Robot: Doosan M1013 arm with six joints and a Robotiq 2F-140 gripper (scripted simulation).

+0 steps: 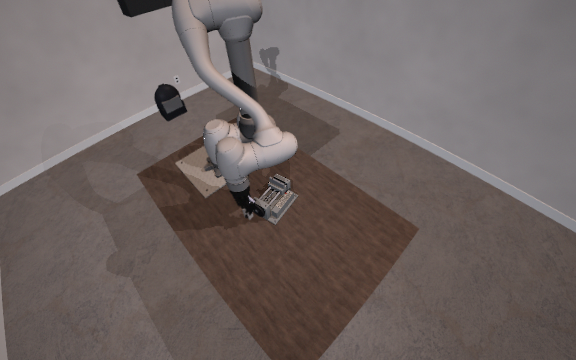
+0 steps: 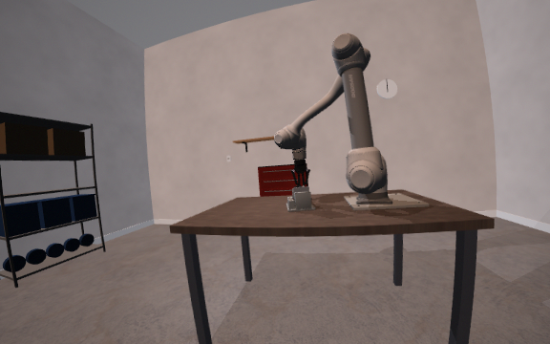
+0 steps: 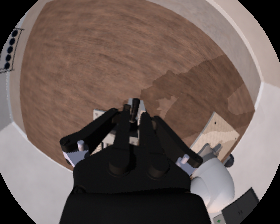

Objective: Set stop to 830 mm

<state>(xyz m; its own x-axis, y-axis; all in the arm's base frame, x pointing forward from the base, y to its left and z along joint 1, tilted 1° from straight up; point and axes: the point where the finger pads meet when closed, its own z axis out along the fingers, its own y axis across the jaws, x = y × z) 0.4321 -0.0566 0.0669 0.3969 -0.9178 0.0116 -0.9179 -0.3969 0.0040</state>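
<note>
A small grey stop fixture (image 1: 278, 198) with rails and a scale sits on the wooden table; it also shows in the exterior view (image 2: 300, 199). Its dark handwheel (image 1: 259, 207) is at the near-left end. My gripper (image 1: 248, 210) comes down from above and is shut on the handwheel. In the exterior view the gripper (image 2: 301, 182) stands right over the fixture. In the wrist view the black fingers are closed narrowly on a small part; the handwheel itself is mostly hidden by them. The stop's reading is too small to tell.
The arm's base plate (image 1: 200, 172) is on the table behind the fixture. A red tool chest (image 2: 276, 180) stands behind the table. A black shelf rack (image 2: 36, 191) stands at the left wall. A small wall shelf (image 2: 253, 140) hangs near the arm.
</note>
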